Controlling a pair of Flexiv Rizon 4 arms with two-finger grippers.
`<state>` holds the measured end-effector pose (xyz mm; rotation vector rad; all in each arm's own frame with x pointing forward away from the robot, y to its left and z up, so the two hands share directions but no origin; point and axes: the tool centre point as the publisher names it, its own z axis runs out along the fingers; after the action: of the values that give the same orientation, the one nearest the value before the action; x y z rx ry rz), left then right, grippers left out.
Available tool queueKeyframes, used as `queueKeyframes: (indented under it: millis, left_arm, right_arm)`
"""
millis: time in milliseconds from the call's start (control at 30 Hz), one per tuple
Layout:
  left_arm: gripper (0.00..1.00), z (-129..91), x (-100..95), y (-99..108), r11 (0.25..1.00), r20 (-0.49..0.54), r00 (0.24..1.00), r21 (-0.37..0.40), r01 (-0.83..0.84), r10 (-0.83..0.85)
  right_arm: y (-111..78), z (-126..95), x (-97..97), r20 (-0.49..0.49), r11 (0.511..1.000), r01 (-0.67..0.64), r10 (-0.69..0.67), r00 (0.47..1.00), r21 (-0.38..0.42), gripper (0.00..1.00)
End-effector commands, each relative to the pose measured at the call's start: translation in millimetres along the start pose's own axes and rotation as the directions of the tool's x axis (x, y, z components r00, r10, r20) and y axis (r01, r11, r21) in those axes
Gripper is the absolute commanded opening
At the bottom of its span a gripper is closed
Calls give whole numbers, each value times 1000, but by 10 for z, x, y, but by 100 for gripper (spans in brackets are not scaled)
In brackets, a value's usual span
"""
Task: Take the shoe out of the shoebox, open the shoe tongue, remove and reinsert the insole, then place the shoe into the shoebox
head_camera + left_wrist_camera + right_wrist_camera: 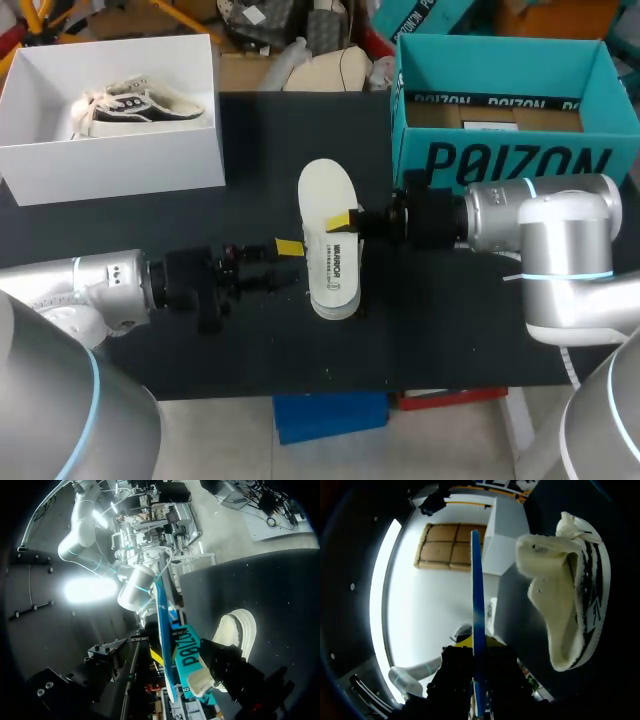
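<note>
On black bench point(100, 235), white shoebox point(120, 165) well beyond left pincer point(288, 247), that pincer open. Shoe point(555, 605) just beneath right pincer point(342, 221), clamped on insole point(326, 195), held flat above shoe.

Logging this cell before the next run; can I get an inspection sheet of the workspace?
Surface: black table.
Job's things: insole held in the right gripper, over a shoe on the table; white shoebox holds a second shoe.
Clutter: teal box at the far right.
Grippers: right fingers pinch the insole; left gripper beside it, open.
Cables: some seen.
Surroundings: bags and boxes behind the table.
</note>
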<state>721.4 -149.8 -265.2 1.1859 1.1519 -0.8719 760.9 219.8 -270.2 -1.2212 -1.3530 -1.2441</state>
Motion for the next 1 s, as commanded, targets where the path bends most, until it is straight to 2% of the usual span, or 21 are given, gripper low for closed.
queueKeyframes:
  millis: [33, 167, 333, 700, 833, 933, 1000]
  left_arm:
    - [83, 164, 30, 78, 1000, 5, 1000, 0, -11, 11]
    - [54, 256, 35, 118, 1000, 8, 1000, 8, -20, 20]
    - [40, 328, 55, 122, 999, 14, 1000, 23, -23, 22]
    - [40, 476, 44, 188, 999, 32, 999, 30, -29, 28]
    - [35, 526, 62, 208, 999, 36, 999, 33, -26, 25]
    - [26, 553, 75, 219, 999, 40, 999, 34, -23, 22]
    - [26, 566, 79, 224, 999, 42, 999, 34, -21, 20]
  right_arm:
    - [-6, 9, 4, 3, 1000, -1, 1, 1000, -2, 0]
    - [-6, 9, 4, 3, 1000, -1, 1, 1000, -2, 0]
    - [-6, 9, 4, 3, 1000, -1, 1, 1000, -2, 0]
    - [-6, 9, 4, 3, 1000, -1, 1, 1000, -2, 0]
    - [-6, 9, 4, 3, 1000, -1, 1, 1000, -2, 0]
    - [-6, 9, 4, 3, 1000, -1, 1, 1000, -2, 0]
    - [-6, 9, 4, 3, 1000, -1, 1, 1000, -2, 0]
